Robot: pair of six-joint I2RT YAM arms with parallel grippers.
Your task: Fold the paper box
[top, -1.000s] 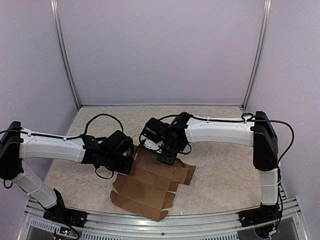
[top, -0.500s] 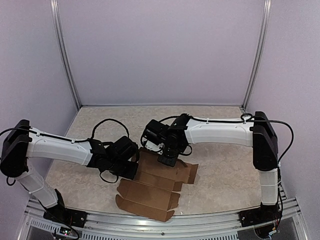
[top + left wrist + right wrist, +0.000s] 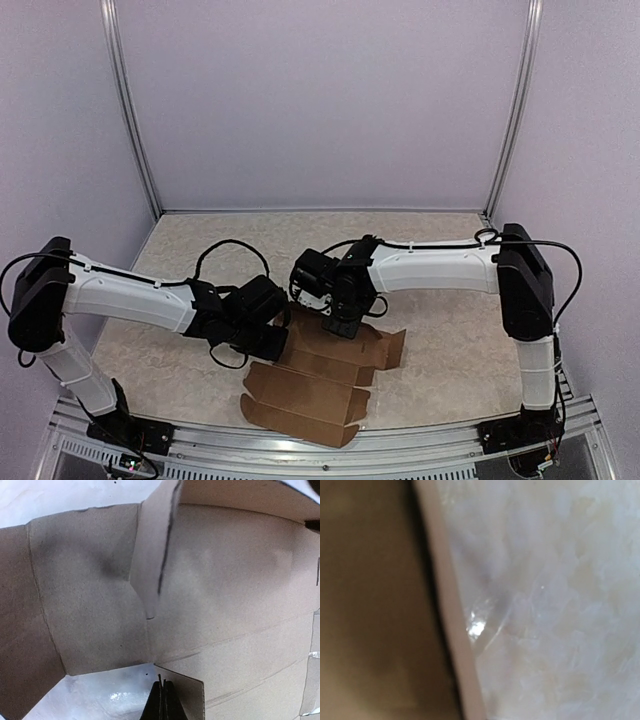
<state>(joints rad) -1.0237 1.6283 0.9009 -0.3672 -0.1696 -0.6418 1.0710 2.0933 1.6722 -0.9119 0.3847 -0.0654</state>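
Note:
The paper box [image 3: 310, 385] is a flat brown cardboard cut-out with flaps, lying unfolded on the table near the front edge. It fills the left wrist view [image 3: 225, 580], where one flap stands up near the top. My left gripper [image 3: 278, 340] is at the box's left edge. Its fingers [image 3: 162, 682] are pressed together, low over the table beside a small flap. My right gripper [image 3: 340, 325] points down onto the box's far edge. Its fingers do not show in the right wrist view, only blurred cardboard [image 3: 370, 605] and table.
The marbled table [image 3: 440, 330] is walled by pale panels on three sides. A metal rail [image 3: 400, 440] runs along the front edge, just beyond the box's near flaps. The arm bases stand at the front corners.
The paper box has slid to the right and slightly toward the front. Both grippers have moved right with it, and the left arm has reached further in.

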